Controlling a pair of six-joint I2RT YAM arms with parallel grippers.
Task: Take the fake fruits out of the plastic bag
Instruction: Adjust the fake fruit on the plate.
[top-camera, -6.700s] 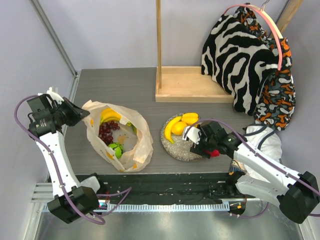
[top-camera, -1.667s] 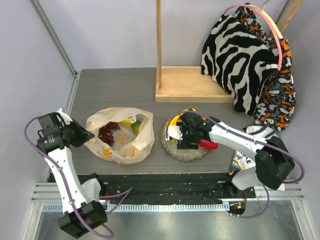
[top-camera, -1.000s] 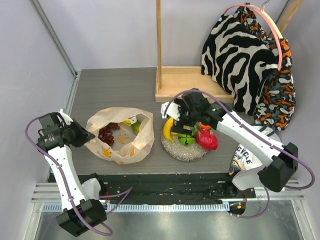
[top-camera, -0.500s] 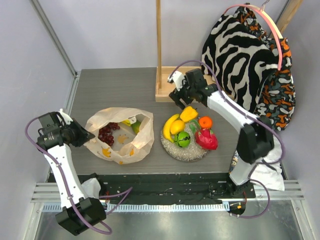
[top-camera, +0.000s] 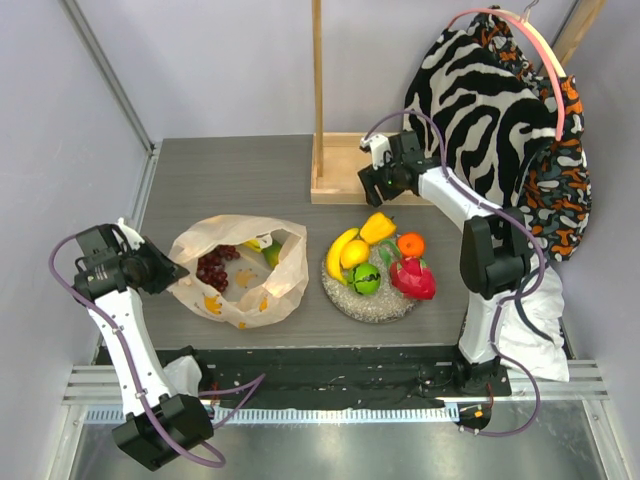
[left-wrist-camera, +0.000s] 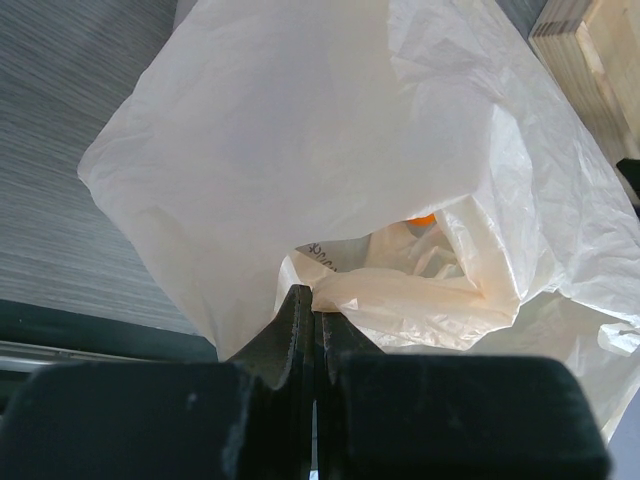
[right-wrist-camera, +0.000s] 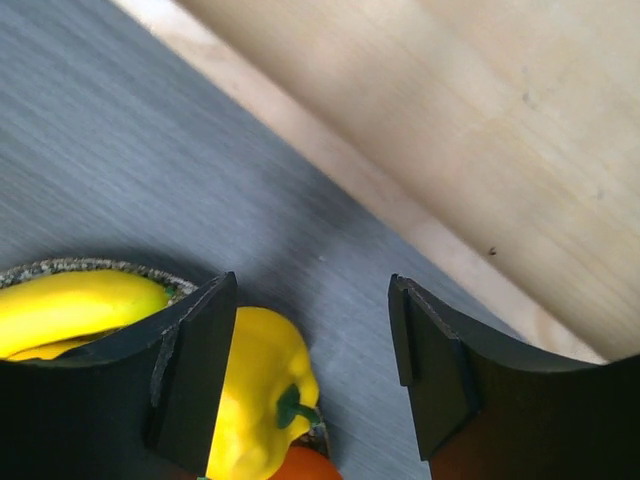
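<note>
Since a second ago the right pincer (top-camera: 378, 188) has swung off the fruit pile to the near lip of the pale wooden tray base (top-camera: 345, 165); its jaws have narrowed but stand apart with nothing between them. From its wrist camera, the glossy yellow plastic pepper (right-wrist-camera: 262, 395) with a green stem lies just below the gap, towards the left-hand finger. The yellow plastic banana (right-wrist-camera: 75, 305) lies past that finger on the round speckled grey plate (right-wrist-camera: 85, 265), and the wooden board fills the space above the gap. From overhead, the plate (top-camera: 378, 312) sits on the near side of this pincer, apart from it. On it are the pepper (top-camera: 377, 227), the banana (top-camera: 337, 256), a yellow plastic lemon (top-camera: 356, 253), a small orange (top-camera: 410, 243), a small green plastic watermelon (top-camera: 366, 279) and a pinkish-red fruit (top-camera: 413, 278). The left pincer (top-camera: 166, 270) is now still: its jaws are pressed together on a fold of the thin crinkly beige plastic bag (top-camera: 285, 285), which spreads away from its tips on the grey table (top-camera: 230, 175). Its own camera shows the fingertips (left-wrist-camera: 298, 310) nipping the bag (left-wrist-camera: 300, 150) at its rim. A dark red plastic grape bunch (top-camera: 212, 268) lies inside the bag just beyond this pincer, with a yellow-green piece (top-camera: 268, 250) further in.
</note>
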